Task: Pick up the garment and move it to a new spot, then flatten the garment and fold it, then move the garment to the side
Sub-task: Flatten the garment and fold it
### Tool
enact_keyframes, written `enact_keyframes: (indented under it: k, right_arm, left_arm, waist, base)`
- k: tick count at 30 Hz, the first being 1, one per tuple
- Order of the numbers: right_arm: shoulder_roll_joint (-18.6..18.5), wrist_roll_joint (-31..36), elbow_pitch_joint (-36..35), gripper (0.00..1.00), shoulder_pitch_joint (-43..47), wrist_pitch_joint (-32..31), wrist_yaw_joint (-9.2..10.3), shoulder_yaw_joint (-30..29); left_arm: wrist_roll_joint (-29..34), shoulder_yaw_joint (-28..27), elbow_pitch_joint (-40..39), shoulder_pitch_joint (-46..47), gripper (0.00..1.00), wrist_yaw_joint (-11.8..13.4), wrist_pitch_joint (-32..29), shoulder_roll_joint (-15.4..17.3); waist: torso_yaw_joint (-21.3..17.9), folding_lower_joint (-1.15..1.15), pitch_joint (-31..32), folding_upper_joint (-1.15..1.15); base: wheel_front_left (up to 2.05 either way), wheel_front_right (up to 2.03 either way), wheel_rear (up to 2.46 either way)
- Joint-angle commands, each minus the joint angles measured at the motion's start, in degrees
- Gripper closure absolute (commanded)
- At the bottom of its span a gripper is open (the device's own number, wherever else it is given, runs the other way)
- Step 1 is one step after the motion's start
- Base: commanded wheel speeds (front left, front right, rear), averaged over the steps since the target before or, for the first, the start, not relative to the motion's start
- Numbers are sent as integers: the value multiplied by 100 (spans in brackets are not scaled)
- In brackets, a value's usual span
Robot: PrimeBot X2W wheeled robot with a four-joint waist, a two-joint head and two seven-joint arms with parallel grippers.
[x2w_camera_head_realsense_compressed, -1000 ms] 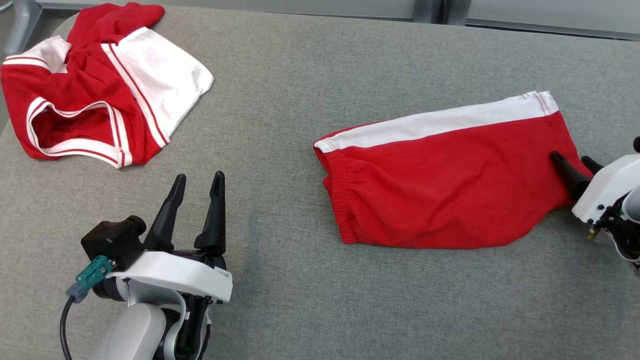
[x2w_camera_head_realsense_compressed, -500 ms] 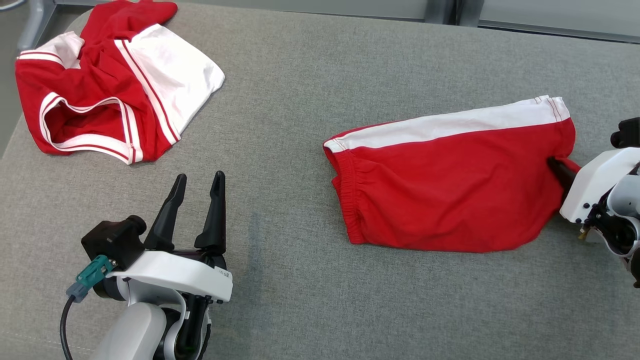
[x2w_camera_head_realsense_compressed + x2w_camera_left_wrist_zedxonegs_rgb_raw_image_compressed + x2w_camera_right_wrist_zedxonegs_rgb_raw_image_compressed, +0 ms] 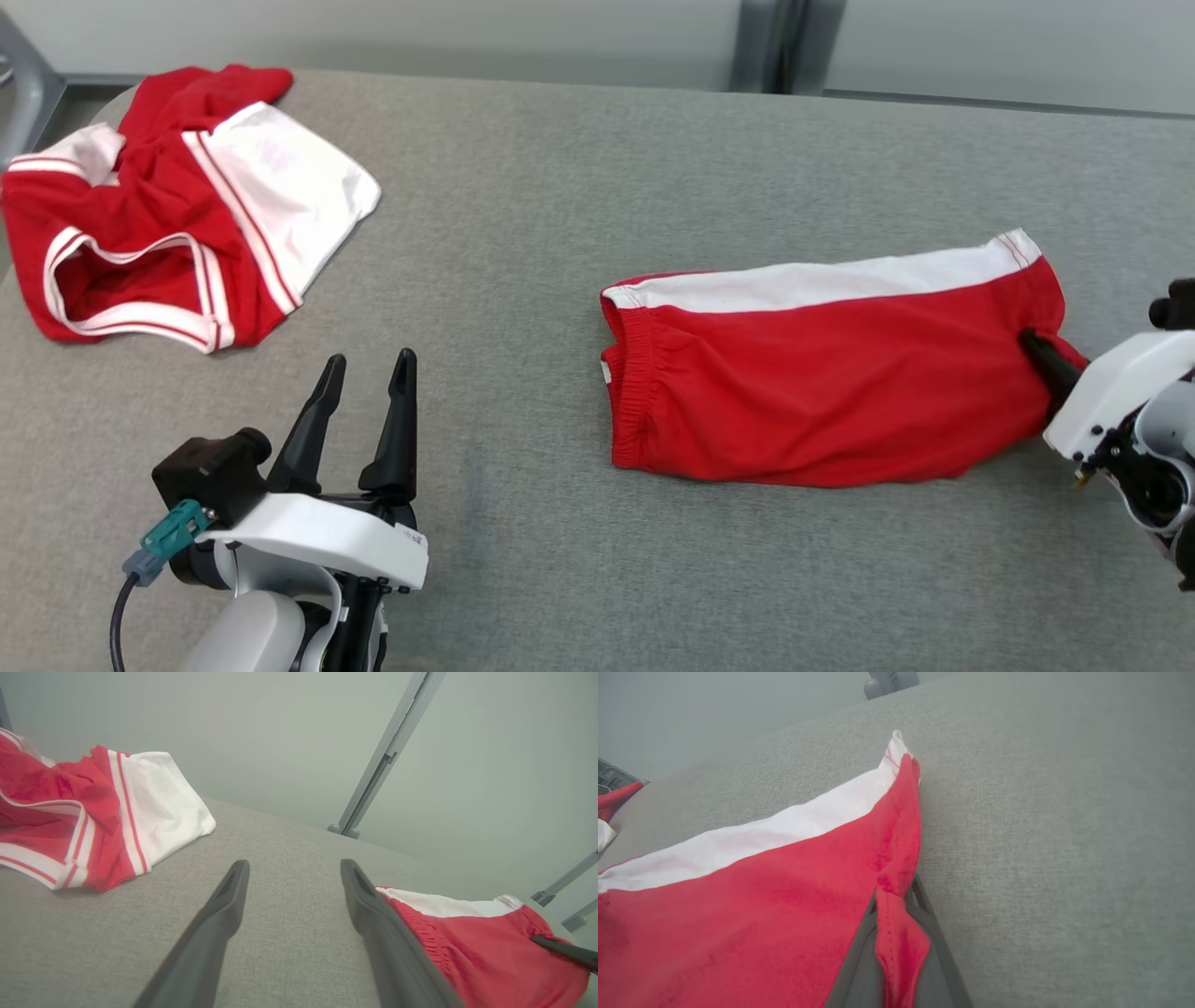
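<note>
The garment (image 3: 831, 383), red shorts with a white side stripe, lies folded flat on the grey table (image 3: 579, 187) at centre right, its elastic waistband to the left. My right gripper (image 3: 1038, 350) is shut on the hem at the garment's right end; in the right wrist view the red hem (image 3: 896, 896) is pinched between the two dark fingers. My left gripper (image 3: 366, 369) stands open at the lower left, nothing between its fingers, well to the left of the garment. The left wrist view has the garment (image 3: 486, 947) at its lower right.
A second red and white piece of clothing (image 3: 177, 215) lies crumpled at the table's far left corner, also in the left wrist view (image 3: 93, 812). Grey metal posts (image 3: 387, 756) stand behind the table's far edge. Bare grey cloth surface lies between the two pieces.
My right gripper has shut on the garment's right hem, and the cloth there has bunched slightly. The head camera has tilted, shifting the whole picture. The left arm has moved only slightly.
</note>
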State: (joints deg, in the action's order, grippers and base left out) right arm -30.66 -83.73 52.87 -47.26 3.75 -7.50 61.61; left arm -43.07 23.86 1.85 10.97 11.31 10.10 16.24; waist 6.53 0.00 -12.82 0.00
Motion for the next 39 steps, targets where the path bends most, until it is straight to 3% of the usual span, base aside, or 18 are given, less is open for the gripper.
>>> enact_keyframes:
  k: [1, 13, 26, 39]
  right_arm:
    - [-41, -28, -22, 100, 80, 49, 2, -13]
    - [-251, -251, -380, 100, 662, 566, 1, -194]
    - [-126, -349, -116, 100, 655, 685, 1, -315]
    - [-222, 267, -1014, 100, 160, 754, 1, -36]
  left_arm:
    - [-38, -16, -15, -38, 0, 26, 0, 46]
    - [-67, -9, -250, -191, 0, 87, -92, 159]
    - [-79, 17, -295, -183, 0, 120, -125, 199]
    - [-161, 52, -189, -243, 0, 66, -8, 75]
  waist:
    - [-124, 0, 103, 0]
    - [-611, 0, 264, 0]
    - [-679, 0, 241, 0]
    - [-691, 0, 501, 0]
  base:
    - [0, 0, 0]
    - [0, 0, 0]
    - [0, 0, 0]
    - [0, 0, 0]
